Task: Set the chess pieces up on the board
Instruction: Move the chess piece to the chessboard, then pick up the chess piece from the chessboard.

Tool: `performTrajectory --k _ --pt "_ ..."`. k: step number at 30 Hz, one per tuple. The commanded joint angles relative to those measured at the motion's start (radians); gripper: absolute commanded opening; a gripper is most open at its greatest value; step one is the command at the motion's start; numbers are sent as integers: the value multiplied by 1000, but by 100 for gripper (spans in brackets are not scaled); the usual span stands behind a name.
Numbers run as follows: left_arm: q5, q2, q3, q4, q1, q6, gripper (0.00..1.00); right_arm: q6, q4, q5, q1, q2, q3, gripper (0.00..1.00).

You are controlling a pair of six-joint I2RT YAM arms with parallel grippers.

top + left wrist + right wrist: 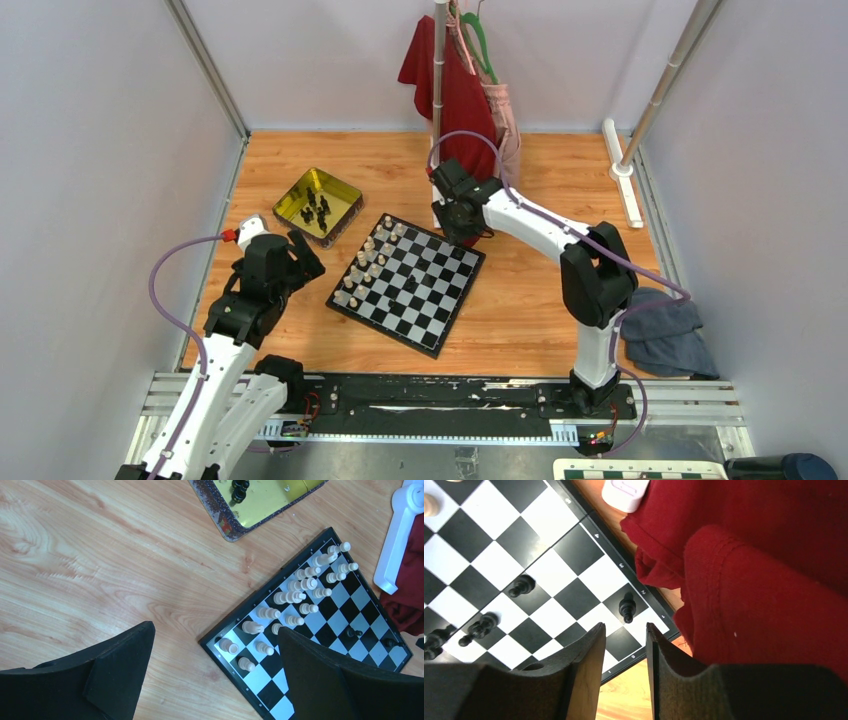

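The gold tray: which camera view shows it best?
The top external view: the whole gold tray shows there, with black pieces inside. The left wrist view catches only one corner of it at the top edge. The right wrist view does not show it.

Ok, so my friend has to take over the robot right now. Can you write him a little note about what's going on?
Left gripper: open, empty, above the table beside the board.
Right gripper: open, empty, over the board's corner by the red cloth. One black piece stands just ahead of its fingers.
Done: the cream-white pieces stand in two rows along one edge. A few other black pieces stand on the board.
Left: more black ones wait in the gold tray and need moving onto the board.
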Motion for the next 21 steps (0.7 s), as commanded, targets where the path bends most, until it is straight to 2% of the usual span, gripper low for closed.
performTrajectory --k 1,8,21 --pt "5 -6 9 1 7 1 100 -23 -73 6 36 -28 51 41" --pt "10 -5 7 7 7 -2 100 -37 -91 -38 95 0 89 45" --pt "10 -8 4 4 7 -1 100 -48 -103 -107 150 95 171 43"
